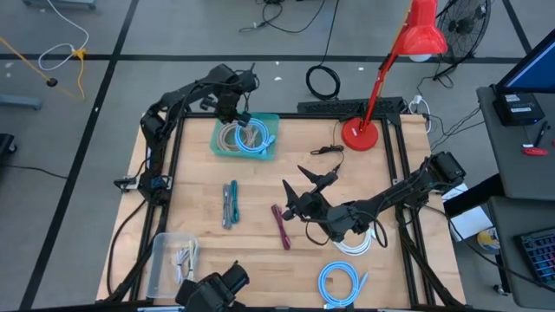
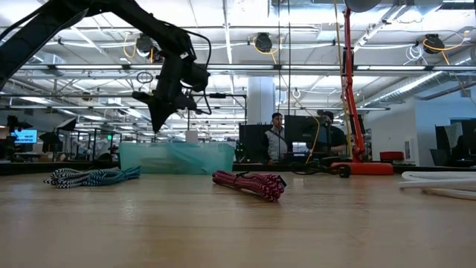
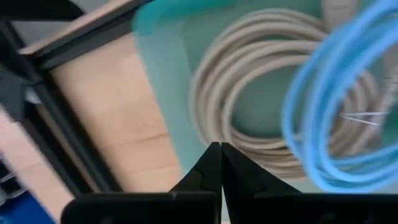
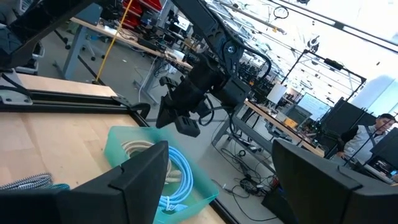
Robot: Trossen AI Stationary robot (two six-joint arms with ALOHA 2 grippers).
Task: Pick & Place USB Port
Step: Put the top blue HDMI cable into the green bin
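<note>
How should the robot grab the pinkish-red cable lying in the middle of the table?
My guess: grip the pinkish-red cable across its middle, coming straight down from above. It lies flat as a long, thin bundle with bare wood on both sides, so the fingers fit either side. The right tool is open and nearest; the left tool hovers shut over the teal bin.

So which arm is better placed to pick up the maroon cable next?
Probably the right. The right gripper hovers open mid-table, close to the maroon cable. The left gripper is shut above the teal bin at the far edge, where coiled cables already lie.
</note>
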